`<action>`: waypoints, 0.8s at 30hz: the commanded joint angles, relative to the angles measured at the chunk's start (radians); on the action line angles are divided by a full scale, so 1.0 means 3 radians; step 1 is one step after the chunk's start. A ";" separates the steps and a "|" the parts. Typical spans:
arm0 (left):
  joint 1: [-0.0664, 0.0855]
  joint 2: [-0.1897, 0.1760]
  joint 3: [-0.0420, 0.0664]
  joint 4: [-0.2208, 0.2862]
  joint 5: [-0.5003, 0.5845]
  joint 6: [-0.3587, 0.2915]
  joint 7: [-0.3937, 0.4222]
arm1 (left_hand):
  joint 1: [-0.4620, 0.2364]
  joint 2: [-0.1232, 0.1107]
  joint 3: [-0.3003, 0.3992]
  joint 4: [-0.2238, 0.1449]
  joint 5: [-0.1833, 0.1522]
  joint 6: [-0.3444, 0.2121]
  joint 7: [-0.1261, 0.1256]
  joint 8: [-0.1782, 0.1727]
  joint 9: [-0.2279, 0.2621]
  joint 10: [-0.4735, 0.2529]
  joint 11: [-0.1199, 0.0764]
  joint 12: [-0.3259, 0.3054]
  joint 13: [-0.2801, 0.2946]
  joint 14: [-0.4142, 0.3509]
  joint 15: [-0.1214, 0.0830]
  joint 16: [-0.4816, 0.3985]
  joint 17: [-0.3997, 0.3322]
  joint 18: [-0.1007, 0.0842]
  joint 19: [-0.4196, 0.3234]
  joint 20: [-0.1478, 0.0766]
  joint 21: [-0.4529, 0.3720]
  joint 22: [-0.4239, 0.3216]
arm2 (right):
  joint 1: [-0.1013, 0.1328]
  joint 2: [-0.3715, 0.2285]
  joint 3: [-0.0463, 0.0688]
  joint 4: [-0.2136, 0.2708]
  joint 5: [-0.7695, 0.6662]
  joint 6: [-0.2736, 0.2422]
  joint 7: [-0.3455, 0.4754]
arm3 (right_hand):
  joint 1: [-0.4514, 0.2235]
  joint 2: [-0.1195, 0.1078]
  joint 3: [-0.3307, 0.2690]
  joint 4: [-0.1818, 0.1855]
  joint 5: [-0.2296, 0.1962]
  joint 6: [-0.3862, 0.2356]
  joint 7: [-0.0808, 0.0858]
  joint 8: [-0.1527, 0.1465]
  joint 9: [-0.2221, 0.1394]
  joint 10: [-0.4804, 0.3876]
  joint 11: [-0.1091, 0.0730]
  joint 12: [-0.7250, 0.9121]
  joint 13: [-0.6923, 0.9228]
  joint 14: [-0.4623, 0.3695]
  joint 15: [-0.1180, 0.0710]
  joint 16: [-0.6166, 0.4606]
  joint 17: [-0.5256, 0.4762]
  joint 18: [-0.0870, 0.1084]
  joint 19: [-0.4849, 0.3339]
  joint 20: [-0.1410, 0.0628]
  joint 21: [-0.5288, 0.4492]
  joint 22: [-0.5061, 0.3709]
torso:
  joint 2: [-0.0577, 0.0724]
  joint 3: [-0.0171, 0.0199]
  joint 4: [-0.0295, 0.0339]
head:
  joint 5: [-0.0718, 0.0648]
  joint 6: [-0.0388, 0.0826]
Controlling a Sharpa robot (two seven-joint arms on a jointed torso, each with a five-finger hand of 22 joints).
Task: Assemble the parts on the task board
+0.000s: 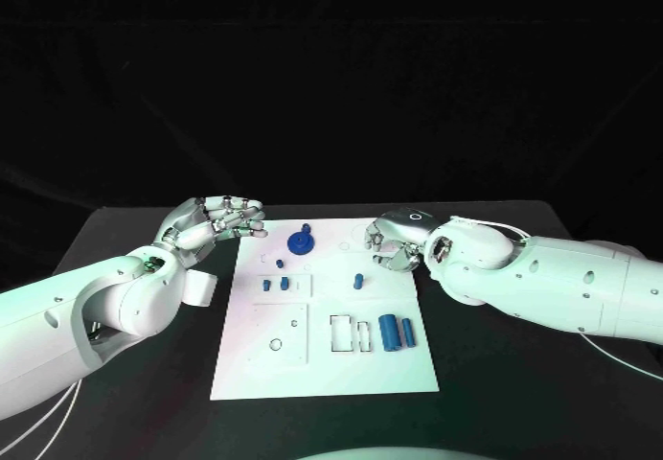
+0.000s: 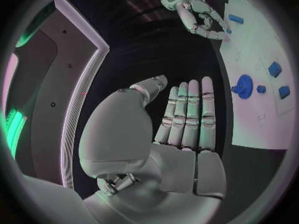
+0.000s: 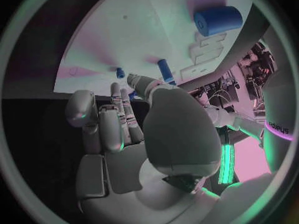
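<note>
The white task board (image 1: 325, 369) lies in the middle of the table. A blue gear-like part (image 1: 300, 241) sits near its far edge, two small blue pegs (image 1: 274, 284) are left of centre, a blue pin (image 1: 358, 281) is right of centre, and two blue cylinders (image 1: 400, 332) lie at the right. My left hand (image 1: 215, 222) hovers by the board's far left corner with straight fingers (image 2: 187, 114) and a bare palm. My right hand (image 1: 394, 240) hangs over the far right edge, fingers pointing down, holding nothing. From the right wrist, the pin (image 3: 165, 69) lies just beyond the fingertips (image 3: 118, 92).
The black table (image 1: 525, 383) surrounds the board on every side. Rectangular cutouts (image 1: 349, 333) and small round holes (image 1: 277, 343) mark the board's middle. My right forearm (image 1: 553, 283) lies along the board's right side, and my left forearm (image 1: 111, 307) along its left.
</note>
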 commanded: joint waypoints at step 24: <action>-0.0003 -0.0031 0.0003 0.0080 0.0122 -0.0024 0.0231 | -0.0003 -0.0024 -0.0019 0.0004 0.0004 0.0011 0.0033 -0.0051 -0.0001 0.0044 0.0018 -0.0100 0.0003 0.0084 0.0004 -0.0124 0.0015 0.0011 0.0086 0.0008 -0.0098 -0.0061 | -0.0076 0.0077 -0.0003 -0.0079 -0.0316 0.0226 -0.0142 | 0.0004 0.0085 0.0065 -0.0078 -0.0061 0.0160 -0.0034 -0.0023 -0.0004 0.0169 -0.0027 -0.0029 -0.0029 0.0088 -0.0018 0.0054 0.0057 -0.0079 0.0101 -0.0008 0.0169 0.0124 | -0.0001 0.0004 -0.0004 | 0.0005 -0.0035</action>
